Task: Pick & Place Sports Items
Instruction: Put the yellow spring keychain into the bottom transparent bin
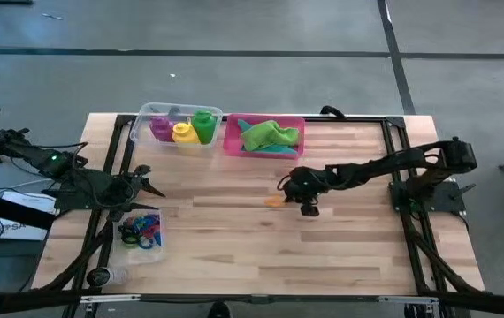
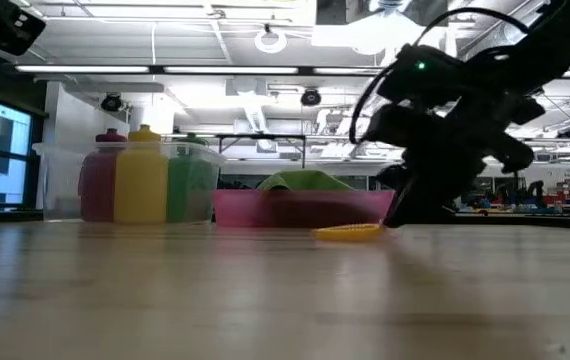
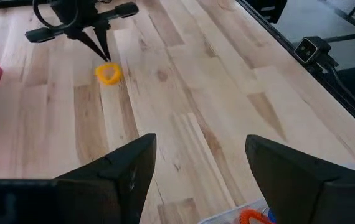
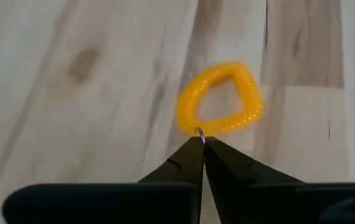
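Observation:
A yellow-orange ring [image 4: 221,99] lies on the wooden table near its middle [image 1: 274,200]. My right gripper [image 4: 201,140] is shut, with its tips at the ring's edge; it reaches in from the table's right [image 1: 286,187]. My left gripper [image 3: 199,168] is open and empty over the table's left part [image 1: 146,183], beside a clear tub of coloured rings [image 1: 139,231]. Purple, yellow and green bottles [image 1: 181,128] stand in a clear tub at the far edge. A green cloth [image 1: 268,134] lies over a teal cloth [image 1: 274,150] in the pink tray [image 1: 231,141]. My right gripper pinches the ring's edge [image 4: 197,129] on the side nearest the fingers, only at the very tips of its two fingers. The fingers slant down from the table's right. The ring lies flat on the table [image 2: 350,232].
The tub of bottles [image 2: 135,185] and the pink tray [image 2: 305,208] stand side by side along the far edge. The tub of rings sits near the front left corner. A black frame runs along the table's edges [image 1: 393,168]. Bare wood lies between the two arms.

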Robot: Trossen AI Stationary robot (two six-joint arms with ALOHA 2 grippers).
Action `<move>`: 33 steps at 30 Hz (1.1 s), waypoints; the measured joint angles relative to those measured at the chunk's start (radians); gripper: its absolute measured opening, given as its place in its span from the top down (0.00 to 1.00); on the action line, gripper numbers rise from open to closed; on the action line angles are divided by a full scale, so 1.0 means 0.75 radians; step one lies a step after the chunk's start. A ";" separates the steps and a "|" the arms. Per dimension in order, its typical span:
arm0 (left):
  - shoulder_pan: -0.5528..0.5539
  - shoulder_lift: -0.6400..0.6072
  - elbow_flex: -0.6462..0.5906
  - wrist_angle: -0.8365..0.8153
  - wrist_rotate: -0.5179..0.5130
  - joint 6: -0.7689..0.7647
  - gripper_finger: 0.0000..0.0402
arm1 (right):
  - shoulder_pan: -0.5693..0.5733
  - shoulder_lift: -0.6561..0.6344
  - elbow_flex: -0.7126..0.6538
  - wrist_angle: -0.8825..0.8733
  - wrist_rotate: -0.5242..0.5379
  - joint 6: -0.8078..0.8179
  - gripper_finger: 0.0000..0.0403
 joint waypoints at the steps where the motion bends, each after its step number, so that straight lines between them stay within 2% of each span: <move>1: 0.000 0.000 0.000 0.000 0.000 0.000 0.50 | 0.007 -0.007 0.000 0.016 0.001 0.011 1.00; 8: -0.001 0.008 0.000 0.000 -0.012 -0.005 0.50 | 0.067 -0.068 0.000 0.206 0.039 0.020 1.00; 14: 0.000 0.072 0.000 0.001 -0.126 -0.004 0.50 | 0.109 -0.086 0.000 0.379 0.110 0.020 1.00; 23: 0.000 0.292 0.000 0.078 -0.426 0.167 0.50 | 0.126 -0.086 0.000 0.706 0.115 0.159 1.00; 33: -0.001 0.591 0.000 0.451 -0.776 0.514 0.50 | 0.126 -0.086 0.000 0.910 0.114 0.195 1.00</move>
